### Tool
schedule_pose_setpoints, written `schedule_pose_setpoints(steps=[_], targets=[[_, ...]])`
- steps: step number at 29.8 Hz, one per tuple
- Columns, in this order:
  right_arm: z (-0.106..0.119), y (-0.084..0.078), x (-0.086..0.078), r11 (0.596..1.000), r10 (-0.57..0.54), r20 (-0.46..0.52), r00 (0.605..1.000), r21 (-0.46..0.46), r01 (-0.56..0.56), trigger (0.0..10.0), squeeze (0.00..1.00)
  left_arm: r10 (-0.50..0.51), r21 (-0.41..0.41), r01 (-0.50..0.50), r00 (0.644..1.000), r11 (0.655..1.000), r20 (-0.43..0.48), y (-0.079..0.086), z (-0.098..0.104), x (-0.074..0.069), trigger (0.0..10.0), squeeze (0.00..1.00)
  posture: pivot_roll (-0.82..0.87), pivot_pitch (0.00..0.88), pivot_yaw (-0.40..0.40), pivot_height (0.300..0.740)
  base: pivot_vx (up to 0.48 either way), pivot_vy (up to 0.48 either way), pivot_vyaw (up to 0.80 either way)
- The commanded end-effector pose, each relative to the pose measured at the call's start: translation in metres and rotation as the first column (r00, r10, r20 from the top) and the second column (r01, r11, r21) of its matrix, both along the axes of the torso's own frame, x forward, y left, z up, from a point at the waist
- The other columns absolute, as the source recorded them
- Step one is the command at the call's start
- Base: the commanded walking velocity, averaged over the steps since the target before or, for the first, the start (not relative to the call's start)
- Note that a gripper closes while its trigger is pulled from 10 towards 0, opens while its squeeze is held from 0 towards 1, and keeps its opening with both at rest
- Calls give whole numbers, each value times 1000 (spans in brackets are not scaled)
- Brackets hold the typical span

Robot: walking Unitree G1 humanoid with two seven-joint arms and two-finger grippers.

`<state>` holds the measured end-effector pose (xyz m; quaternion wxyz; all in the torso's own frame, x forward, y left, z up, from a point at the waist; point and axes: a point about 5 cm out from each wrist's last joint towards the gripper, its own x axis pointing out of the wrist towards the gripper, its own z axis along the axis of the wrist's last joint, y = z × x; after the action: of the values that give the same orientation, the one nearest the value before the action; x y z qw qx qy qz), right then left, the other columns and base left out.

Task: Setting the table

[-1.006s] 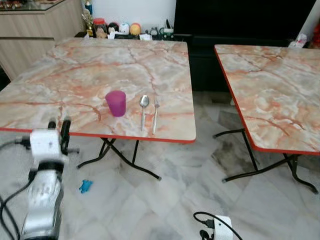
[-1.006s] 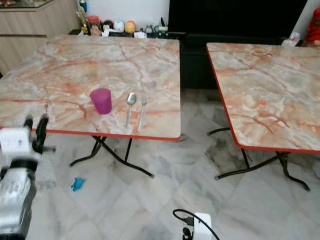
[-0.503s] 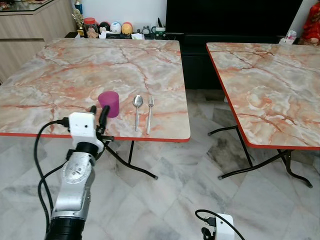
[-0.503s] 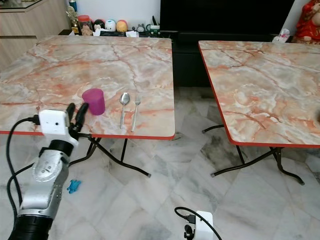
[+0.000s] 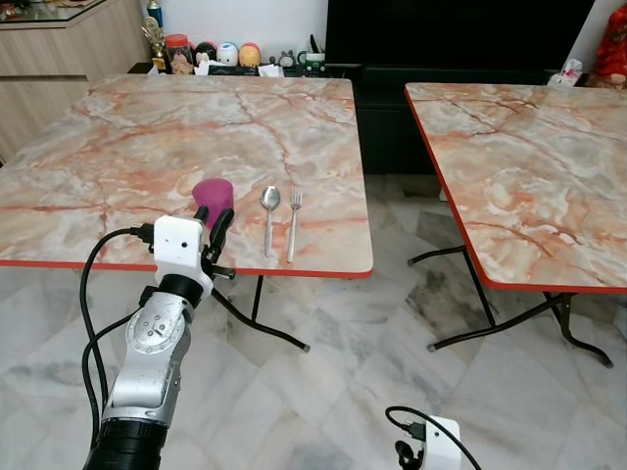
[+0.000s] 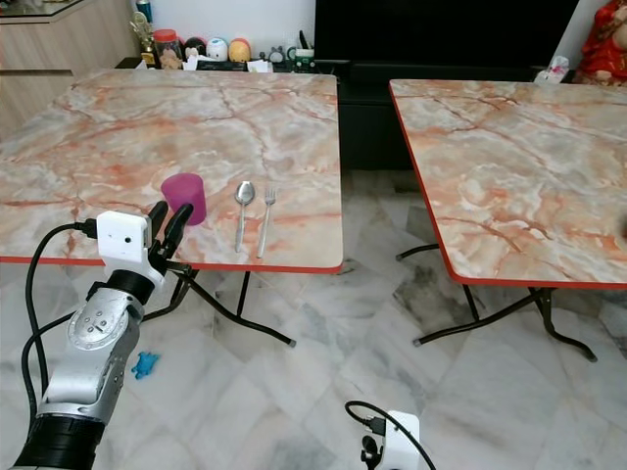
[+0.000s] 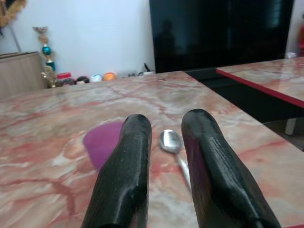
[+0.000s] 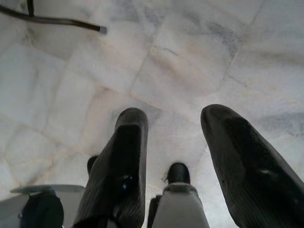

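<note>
Left wrist view: my left claw, slightly parted and empty, nears the purple cup; misaligned, it could topple it onto the spoon.

A home's living or dining room: two folding marble-patterned tables stand on a marble floor, with a big dark television, a wooden cabinet and ornaments along the far wall.

Purple cup beside spoon, fork
</note>
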<state>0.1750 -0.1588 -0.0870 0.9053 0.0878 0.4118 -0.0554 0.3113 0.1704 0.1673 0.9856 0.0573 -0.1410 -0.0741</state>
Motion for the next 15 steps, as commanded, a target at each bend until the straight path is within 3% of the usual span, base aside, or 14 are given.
schedule_pose_setpoints(steps=[1, 15], targets=[[1, 0, 1, 1000, -10, 9, 1000, 2, 10, 10000, 0, -11, 6, 11, 1000, 1000, -13, -4, -1, 2, 10000, 0, 157, 0, -13, 740, 0, 375, 0], [2, 1, 4, 1000, -1, 15, 1000, -6, 1, 10000, 0, -8, 5, 8, 1000, 1000, -7, -4, 2, 3, 10000, 0, 166, 0, -16, 740, 0, 375, 0]])
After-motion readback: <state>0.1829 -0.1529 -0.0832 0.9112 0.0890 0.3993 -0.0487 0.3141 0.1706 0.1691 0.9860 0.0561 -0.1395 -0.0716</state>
